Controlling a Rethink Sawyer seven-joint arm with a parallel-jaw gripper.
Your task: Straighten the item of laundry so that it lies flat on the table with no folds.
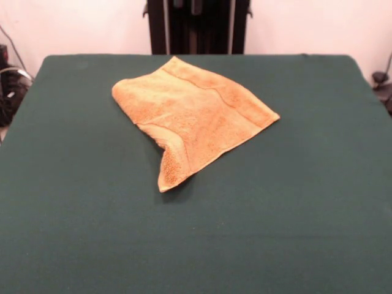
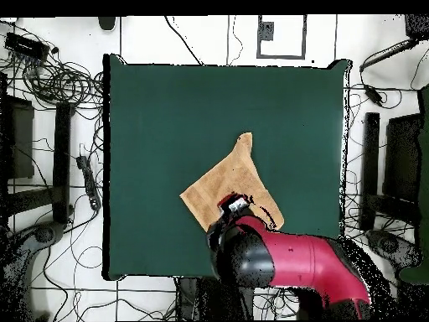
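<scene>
Towel [image 1: 195, 116]: one, orange-tan, lying on the green surface [image 1: 294, 202], nearer the far edge than the near one and roughly midway between the side edges in the front view. It is not lying flat; one corner is folding over and tapering to a point toward the near edge, and a woven band is running along the far side.

Arm [image 2: 289, 264]: red and black, reaching over the surface's edge in the overhead view and covering part of the towel.

Hand [image 2: 235, 204]: hanging above the towel; whether its fingers are apart or together cannot be told.
</scene>
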